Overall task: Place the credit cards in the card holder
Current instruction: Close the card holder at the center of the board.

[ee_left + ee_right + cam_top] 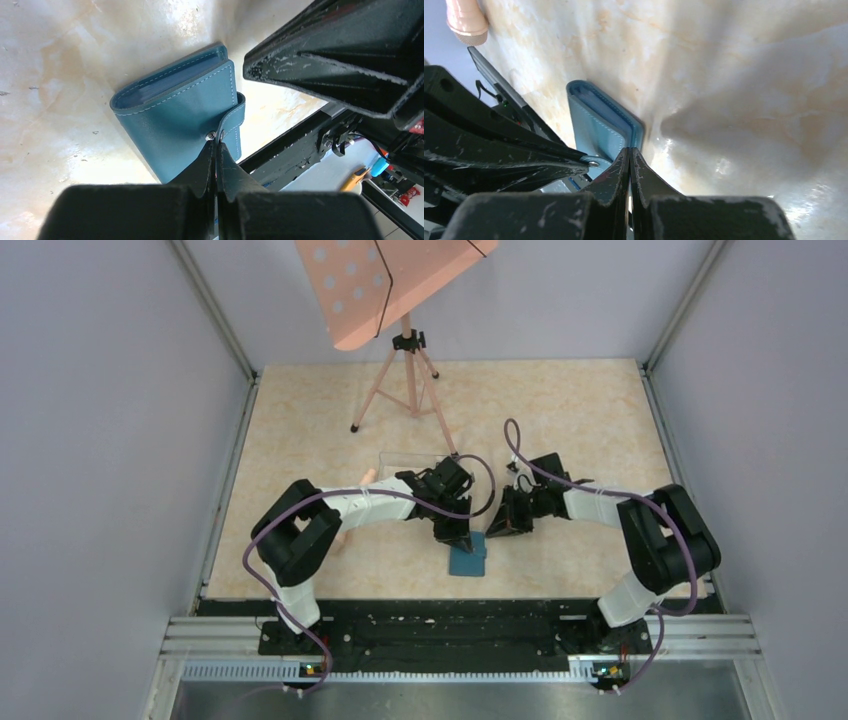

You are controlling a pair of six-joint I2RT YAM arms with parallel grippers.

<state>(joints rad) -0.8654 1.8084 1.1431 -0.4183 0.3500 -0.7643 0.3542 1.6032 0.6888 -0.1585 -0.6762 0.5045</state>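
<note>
Card holder (468, 560) sits closed on the counter (330, 430), centre, just far of the black base rail (440, 625), so there's little room on the near side. We've got both arms converging on it from the far side, and it lies just near of their tips.

The left gripper (216, 140) has its jaws pressed together, with the tips right on the snap tab (232, 117) at the stud. We cannot tell whether it's pinching the tab or only touching it. The right gripper (630, 152) is also closed up tight, with its tips at the wallet's open edge.

We'd judge the fold is on the left and the opening is on the right, so the flap has to swing leftward, where the counter is free. The two grippers are almost touching, and that's the squeeze.

Further back stands a clear box (405, 462), then the tripod stand (405, 380). We can't make out the credit cards from here.
</note>
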